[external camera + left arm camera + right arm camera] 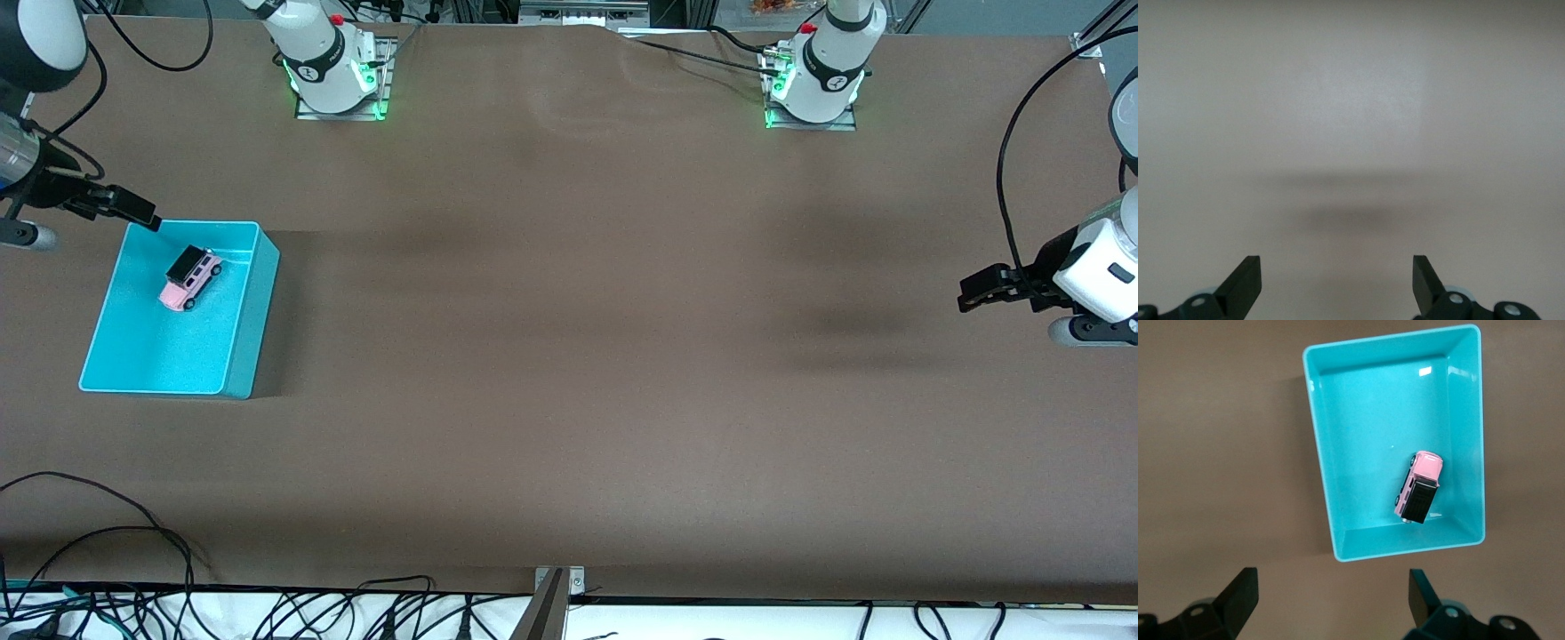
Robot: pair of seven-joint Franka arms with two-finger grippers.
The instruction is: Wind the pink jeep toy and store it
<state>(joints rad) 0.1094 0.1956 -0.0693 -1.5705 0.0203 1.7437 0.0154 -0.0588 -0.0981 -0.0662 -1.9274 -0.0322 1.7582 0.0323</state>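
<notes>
The pink jeep toy [190, 277] stands on its wheels inside the turquoise bin [244, 356], in the half of the bin farther from the front camera. In the right wrist view the jeep [1419, 487] shows its black roof, close to one short wall of the bin [1327, 467]. My right gripper [135, 208] hangs open and empty over the table, just off the bin's corner at the right arm's end. The open fingers [1238, 597] frame only brown table. My left gripper [976, 293] waits open and empty over the bare table at the left arm's end, and its view shows only table between the fingertips [1248, 277].
The brown table mat [569, 356] spans the whole surface. Both arm bases [338, 80] [813, 89] stand along the edge farthest from the front camera. Loose black cables [133, 551] and a metal bracket [558, 582] lie at the nearest edge.
</notes>
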